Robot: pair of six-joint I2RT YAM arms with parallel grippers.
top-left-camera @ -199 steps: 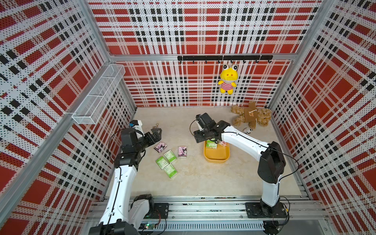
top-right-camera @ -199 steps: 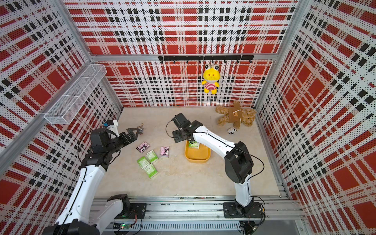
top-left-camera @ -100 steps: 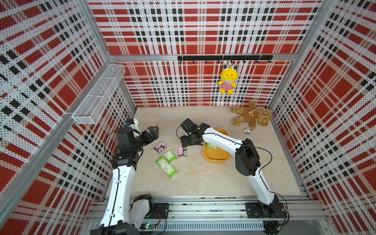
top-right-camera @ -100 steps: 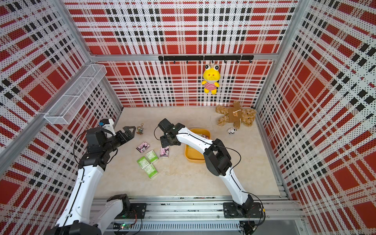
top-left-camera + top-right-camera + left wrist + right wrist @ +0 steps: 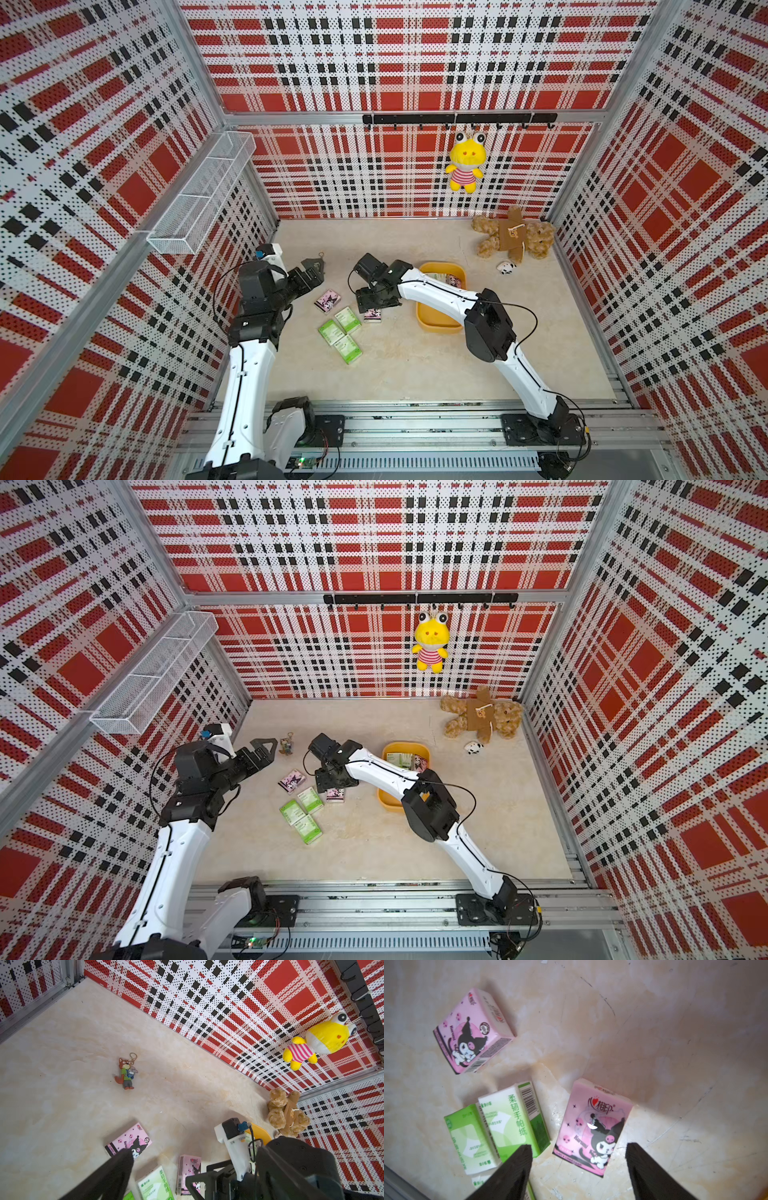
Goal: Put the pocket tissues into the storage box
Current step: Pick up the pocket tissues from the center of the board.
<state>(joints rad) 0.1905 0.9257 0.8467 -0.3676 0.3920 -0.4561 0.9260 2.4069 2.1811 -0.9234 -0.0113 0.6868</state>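
Right wrist: pink tissue pack (image 5: 591,1128) lies between spread jaws of right pincer (image 5: 578,1147).

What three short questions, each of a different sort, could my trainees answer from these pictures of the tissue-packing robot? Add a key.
1. True or false: the right gripper is shut on a green pack.
2. How many pocket tissues lie on the table, outside the storage box? A three, B five, C eight.
3. Which pack colours show inside the storage box?

Key
1. False: its jaws stand open over a pink pack, not gripping it.
2. B.
3. Green-and-white and pink: a green-and-white pack and a second pink pack.
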